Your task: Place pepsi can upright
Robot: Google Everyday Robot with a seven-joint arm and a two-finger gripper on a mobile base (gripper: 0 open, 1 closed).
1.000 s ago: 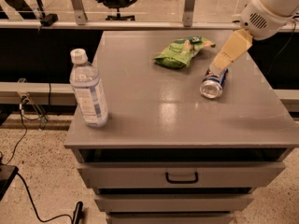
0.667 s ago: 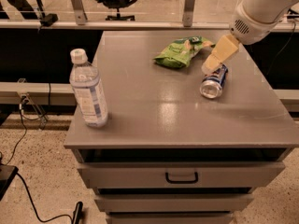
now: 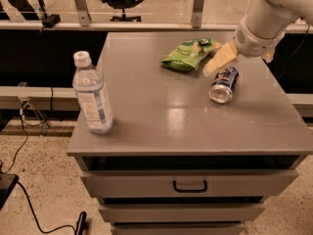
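The pepsi can [image 3: 224, 83] lies on its side on the right part of the grey cabinet top [image 3: 161, 111], its silver end facing the camera. My gripper [image 3: 243, 63] hangs from the white arm just above and behind the can's far end. One cream finger [image 3: 220, 60] shows left of the can and the tip of the other shows to the right, so the jaws stand apart. The gripper holds nothing.
A green snack bag [image 3: 188, 55] lies just left of the gripper. A clear water bottle [image 3: 92, 94] stands upright near the front left corner. Drawers sit below the top. A rail and chairs stand behind.
The arm has moved left and lower, bringing the gripper closer over the can's far end. The can, bag and bottle have not moved.
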